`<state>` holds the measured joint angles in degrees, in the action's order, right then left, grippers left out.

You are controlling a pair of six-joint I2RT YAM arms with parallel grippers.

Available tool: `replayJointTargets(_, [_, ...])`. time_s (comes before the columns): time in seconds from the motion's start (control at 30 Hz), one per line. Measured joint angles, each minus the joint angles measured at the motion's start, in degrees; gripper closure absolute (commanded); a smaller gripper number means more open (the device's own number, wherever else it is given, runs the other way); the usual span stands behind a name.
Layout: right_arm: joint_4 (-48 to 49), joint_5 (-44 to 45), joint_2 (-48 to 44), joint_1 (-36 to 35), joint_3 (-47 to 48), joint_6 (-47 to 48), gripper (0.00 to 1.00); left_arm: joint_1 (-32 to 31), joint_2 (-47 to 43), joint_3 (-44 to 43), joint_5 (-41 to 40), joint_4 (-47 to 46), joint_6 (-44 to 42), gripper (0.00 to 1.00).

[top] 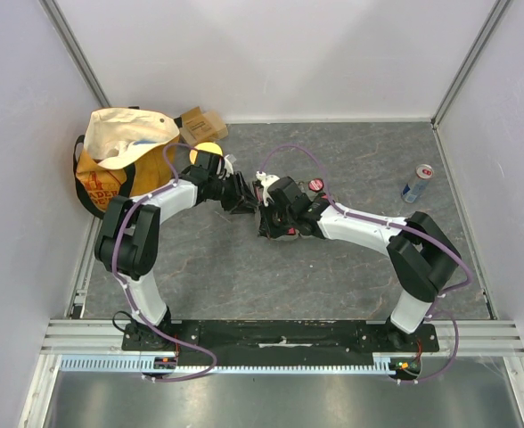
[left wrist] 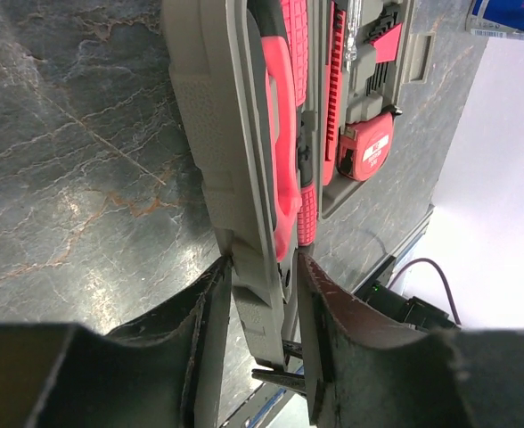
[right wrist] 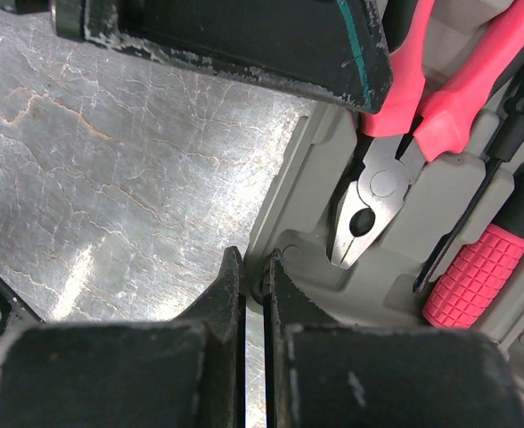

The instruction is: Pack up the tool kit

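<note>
The tool kit's grey-green case (left wrist: 207, 107) stands partly open between both arms at the table's middle; in the top view the grippers hide most of it. Red-handled pliers (right wrist: 373, 192), a red-gripped screwdriver (right wrist: 476, 276) and a red tape measure (left wrist: 366, 147) sit in its moulded slots. My left gripper (left wrist: 264, 260) straddles one edge of the case, its fingers not yet closed on it. My right gripper (right wrist: 253, 260) is closed on the thin rim at a corner of the case (right wrist: 320, 259), beside the pliers' nose. In the top view the left gripper (top: 243, 202) and right gripper (top: 269, 212) almost touch.
An orange-and-cream tote bag (top: 124, 160) and a brown cardboard box (top: 202, 123) stand at the back left. A drink can (top: 416, 183) stands at the right. A small round red-and-black object (top: 316, 185) lies just behind the right arm. Walls enclose three sides.
</note>
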<state>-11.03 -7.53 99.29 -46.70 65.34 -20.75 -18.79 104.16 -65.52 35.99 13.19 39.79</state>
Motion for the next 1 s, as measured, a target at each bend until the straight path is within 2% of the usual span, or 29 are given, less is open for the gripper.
replayJointTargets(0.23, [-0.2, 0.0, 0.0, 0.0, 0.4, -0.2, 1.0, 0.0, 0.4, -0.6, 0.1, 0.1, 0.0, 0.45])
replayJointTargets(0.53, [1.5, -3.4, 0.0, -0.5, 2.4, -0.9, 1.0, -1.0, 2.1, -1.0, -2.2, 0.5, -0.9, 0.41])
replayJointTargets(0.6, [2.4, -4.2, 0.0, -0.6, 2.6, -0.9, 1.0, -1.0, 2.5, -1.3, -2.9, 0.7, -1.0, 0.44])
replayJointTargets(0.77, [2.9, -4.5, 0.0, -0.6, 2.8, -1.3, 1.0, -0.9, 2.8, -1.5, -3.9, 1.6, -1.1, 0.61])
replayJointTargets(0.87, [2.6, -4.0, 0.0, -0.6, 3.4, -2.2, 0.93, -0.9, 2.8, -2.3, -3.7, 2.1, -0.3, 0.7])
replayJointTargets(0.93, [2.5, -3.3, 0.0, -0.7, 3.5, -2.7, 0.8, -1.0, 2.8, -3.3, -3.8, 3.0, -0.2, 0.74])
replayJointTargets(1.0, [1.8, -2.0, 0.0, -0.9, 4.0, -2.9, 0.59, -1.2, 2.8, -4.1, -4.7, 4.3, -0.9, 0.76])
